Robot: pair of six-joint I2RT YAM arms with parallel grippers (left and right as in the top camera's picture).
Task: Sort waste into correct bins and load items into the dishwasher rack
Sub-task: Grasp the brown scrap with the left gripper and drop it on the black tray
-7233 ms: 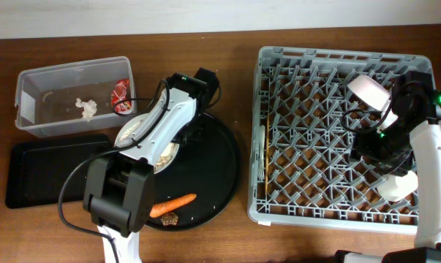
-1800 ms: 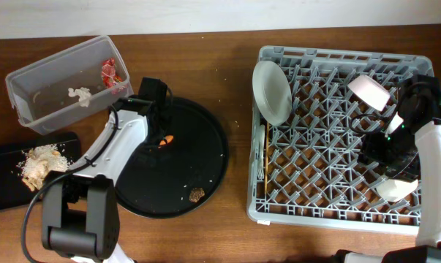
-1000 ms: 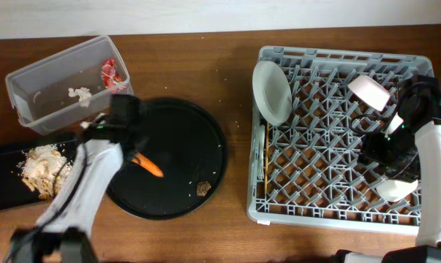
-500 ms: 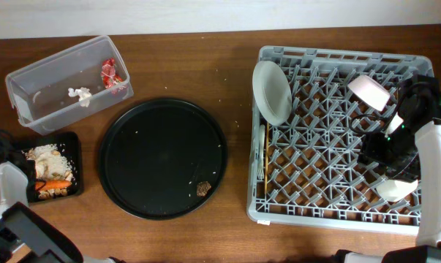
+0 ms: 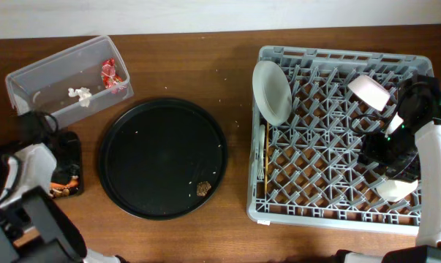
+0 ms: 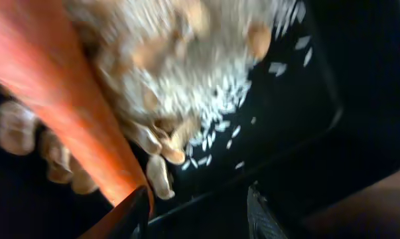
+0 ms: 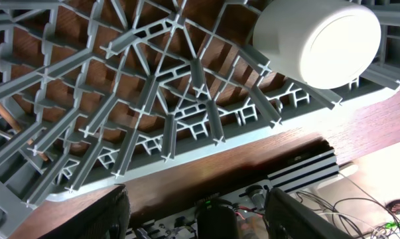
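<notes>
— Left gripper (image 6: 196, 214) is hovering with its fingers parted and nothing between them, low over the shallow black rectangular tray (image 5: 72, 146) just left of the large round black tray (image 5: 161, 157). What is worrying you?

— The orange carrot (image 6: 67, 113) is lying on the heap of loose rice and beige food scraps (image 6: 186, 60) in that shallow tray, with its end right against one fingertip (image 6: 130, 211). If the arm is lifting carelessly, I judge it could be dragging the carrot or flicking rice over the rim.

— Anything else?

— The small brown chunk (image 5: 202, 189) is sitting on the round tray's near-right part, not yet binned. It looks small and crumbly, so it may be slipping from a pinch.

— And the right gripper (image 7: 196, 212)?

— It is spread wide and empty over the large square grey plastic rack (image 5: 337, 55), well right of the round tray, near a small white cup (image 7: 326, 40).

— Any writing?

— No labels or brands are showing anywhere.
</notes>
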